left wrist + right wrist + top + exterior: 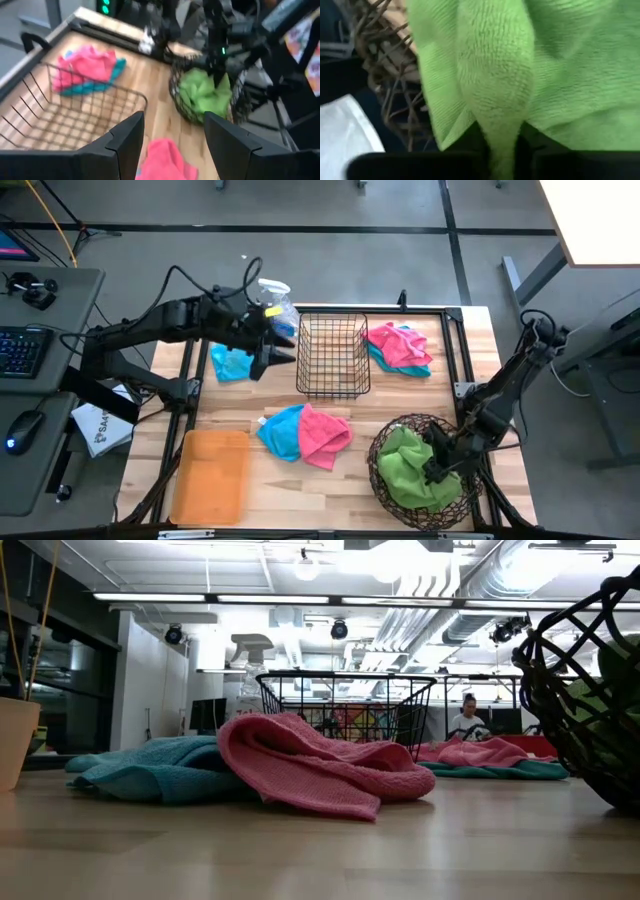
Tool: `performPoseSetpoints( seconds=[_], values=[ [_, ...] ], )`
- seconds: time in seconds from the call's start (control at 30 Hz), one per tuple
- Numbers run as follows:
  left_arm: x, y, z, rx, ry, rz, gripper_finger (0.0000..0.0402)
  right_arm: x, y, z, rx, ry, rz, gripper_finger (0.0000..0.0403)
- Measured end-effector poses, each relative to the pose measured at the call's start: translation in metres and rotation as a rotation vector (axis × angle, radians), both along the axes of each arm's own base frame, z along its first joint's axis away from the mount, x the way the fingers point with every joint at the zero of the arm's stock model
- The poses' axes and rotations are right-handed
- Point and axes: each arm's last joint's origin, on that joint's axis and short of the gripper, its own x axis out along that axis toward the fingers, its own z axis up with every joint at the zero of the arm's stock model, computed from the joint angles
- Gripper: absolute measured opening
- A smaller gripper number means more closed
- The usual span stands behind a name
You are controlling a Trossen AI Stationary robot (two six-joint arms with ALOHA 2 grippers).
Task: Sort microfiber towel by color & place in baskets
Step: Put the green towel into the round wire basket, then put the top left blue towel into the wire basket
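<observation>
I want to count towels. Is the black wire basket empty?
Empty. The high view shows bare table through the black wire basket; pink and teal towels lie outside it.

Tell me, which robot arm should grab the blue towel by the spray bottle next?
Left, probably. The left gripper hangs part open high above the table, nearer to that blue towel. The right gripper is far off in the round basket, pinching the green towel.

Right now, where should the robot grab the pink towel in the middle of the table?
Grab the raised fold on top of the pink towel, coming straight down. It lies bunched and partly over a blue towel, so pinching the hump lifts only the pink one.
</observation>
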Motion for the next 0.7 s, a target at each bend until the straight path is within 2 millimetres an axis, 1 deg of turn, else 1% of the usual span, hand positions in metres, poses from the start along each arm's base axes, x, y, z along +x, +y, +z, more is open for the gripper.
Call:
performPoseSetpoints(
  seconds=[0.13,0.3,0.37,0.43,0.53,0.63,0.7],
  values=[
    [0.000,-0.009,-0.009,-0.025,0.087,-0.019,0.0193,0.004,0.004,0.014,0.027,-0.034,0.075,0.0120],
    [-0.004,-0.014,-0.013,-0.023,0.154,0.013,0.0193,0.009,0.008,0.044,0.056,-0.103,0.206,0.0230],
    [-0.006,-0.015,-0.015,-0.020,0.184,0.024,0.0193,0.010,0.007,0.055,0.052,-0.094,0.250,0.0270],
    [-0.008,-0.015,-0.017,-0.015,0.206,0.032,0.0193,0.008,0.003,0.064,0.024,-0.058,0.288,0.0301],
    [-0.010,-0.013,-0.019,0.033,0.234,0.068,0.0193,0.004,-0.005,0.073,-0.052,0.001,0.325,0.0329],
    [-0.011,-0.010,-0.019,0.093,0.251,0.123,0.0193,0.003,-0.015,0.076,-0.130,0.046,0.293,0.0335],
    [-0.012,-0.009,-0.021,0.126,0.277,0.151,0.0193,0.006,-0.019,0.078,-0.171,0.034,0.259,0.0335]
  ],
)
